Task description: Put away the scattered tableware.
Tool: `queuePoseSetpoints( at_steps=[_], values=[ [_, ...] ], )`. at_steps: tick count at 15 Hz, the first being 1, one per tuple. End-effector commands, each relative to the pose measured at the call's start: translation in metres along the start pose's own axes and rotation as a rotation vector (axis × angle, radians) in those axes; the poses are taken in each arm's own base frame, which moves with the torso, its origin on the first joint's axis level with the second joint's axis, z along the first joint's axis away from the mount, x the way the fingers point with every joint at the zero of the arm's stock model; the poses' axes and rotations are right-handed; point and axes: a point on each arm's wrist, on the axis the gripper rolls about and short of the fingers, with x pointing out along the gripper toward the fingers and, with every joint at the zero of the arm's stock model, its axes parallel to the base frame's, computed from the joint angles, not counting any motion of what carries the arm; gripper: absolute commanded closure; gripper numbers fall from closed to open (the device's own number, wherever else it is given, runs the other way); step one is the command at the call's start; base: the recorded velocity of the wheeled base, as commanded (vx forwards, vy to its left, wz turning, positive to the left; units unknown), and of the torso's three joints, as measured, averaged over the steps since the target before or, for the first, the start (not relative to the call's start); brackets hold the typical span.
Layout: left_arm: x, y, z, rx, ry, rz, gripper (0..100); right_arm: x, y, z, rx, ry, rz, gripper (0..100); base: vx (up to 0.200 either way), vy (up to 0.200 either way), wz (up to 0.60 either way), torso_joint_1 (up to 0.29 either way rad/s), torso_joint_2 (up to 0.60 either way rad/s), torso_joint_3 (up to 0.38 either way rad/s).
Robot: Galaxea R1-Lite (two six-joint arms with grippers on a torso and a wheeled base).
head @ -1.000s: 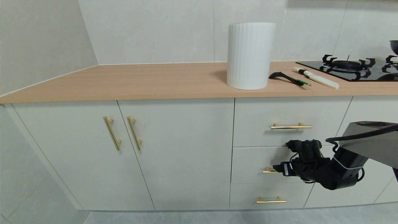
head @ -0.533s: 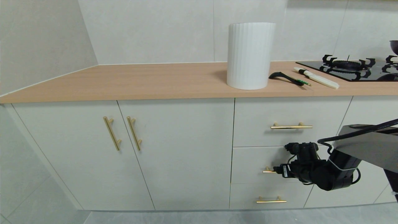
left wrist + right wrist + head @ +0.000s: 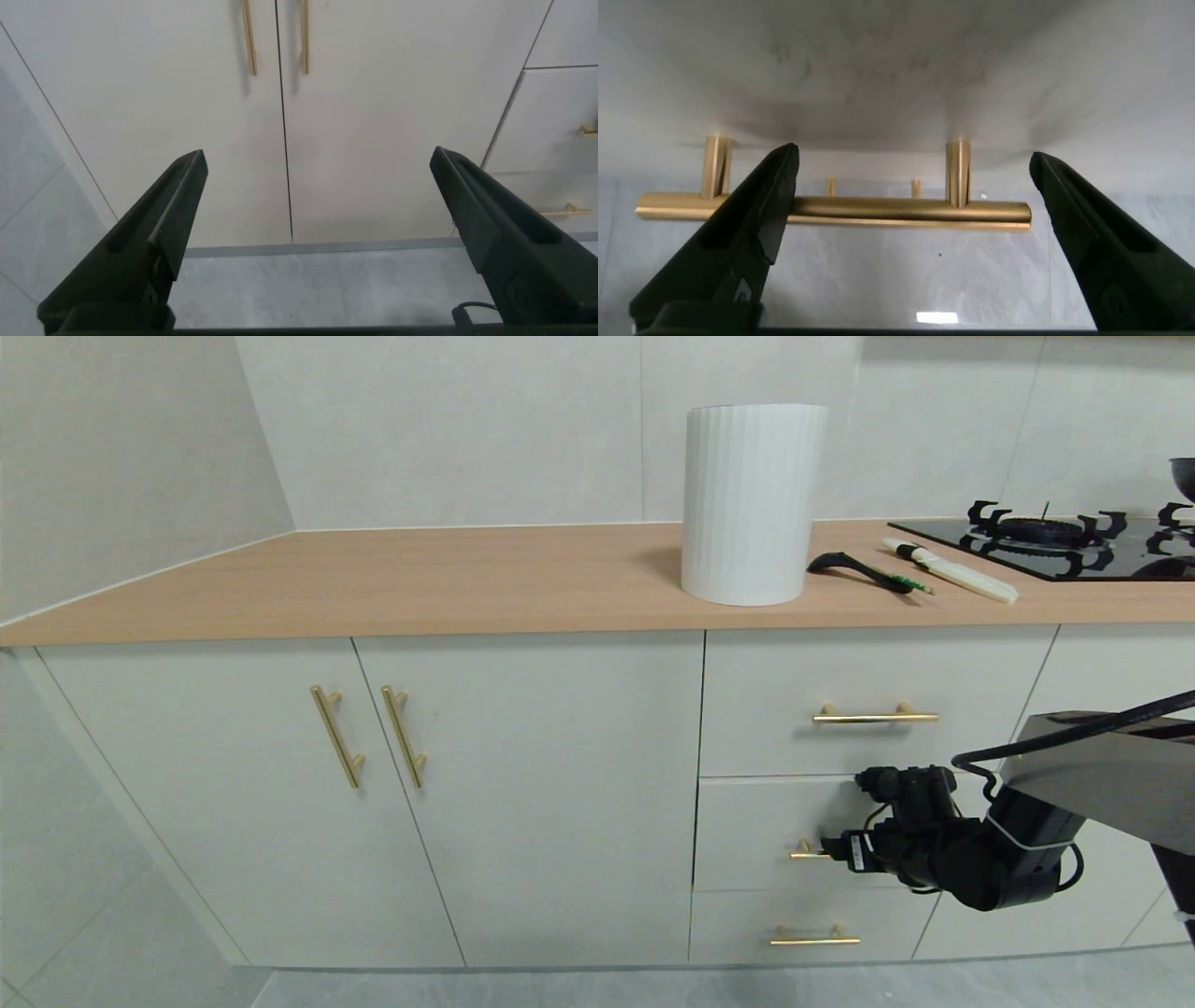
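Observation:
A black spoon (image 3: 859, 567) and a white knife with a black-banded handle (image 3: 952, 570) lie on the wooden counter (image 3: 420, 579), right of a tall white ribbed container (image 3: 752, 504). My right gripper (image 3: 831, 848) is low in front of the drawer stack, at the middle drawer's gold handle (image 3: 801, 849). In the right wrist view that gripper (image 3: 912, 161) is open, its fingers (image 3: 747, 233) standing either side of the handle bar (image 3: 836, 210) with the bar just beyond the tips. My left gripper (image 3: 318, 163) is open and holds nothing, facing the cabinet doors (image 3: 280, 112) above the floor.
A black gas hob (image 3: 1055, 541) sits at the counter's right end. Below are two cabinet doors with vertical gold handles (image 3: 336, 737), and a top drawer (image 3: 876, 716) and bottom drawer (image 3: 814, 939) with gold handles. Grey tiled floor lies beneath.
My right gripper has moved a little down at the middle drawer's handle, mostly in the first half second. The tableware has not moved.

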Motion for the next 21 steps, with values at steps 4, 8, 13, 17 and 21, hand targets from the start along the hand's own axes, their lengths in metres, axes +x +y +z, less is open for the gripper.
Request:
queuePoseSetpoints(
  at_steps=[4,8,13,17,21],
  values=[
    [0.0,0.0,0.0,0.0,0.001,0.0,0,-0.007,0.0,0.003,-0.002,0.015,-0.001,0,0.0,0.0,0.0,0.0,0.0,0.0],
    [0.0,0.0,0.0,0.0,0.001,0.0,0,-0.086,0.001,0.031,-0.032,0.155,0.037,0,0.0,0.0,0.0,0.0,0.0,0.0],
    [0.0,0.0,0.0,0.0,0.001,0.0,0,-0.184,-0.003,0.068,-0.054,0.07,0.116,0,0.0,0.0,0.0,0.0,0.0,0.0],
    [0.0,0.0,0.0,0.0,0.001,0.0,0,-0.172,0.008,0.072,-0.054,-0.006,0.134,0,0.0,0.0,0.0,0.0,0.0,0.0],
    [0.0,0.0,0.0,0.0,0.001,0.0,0,-0.127,0.013,0.059,-0.036,-0.006,0.068,0,0.0,0.0,0.0,0.0,0.0,0.0]
  ],
)
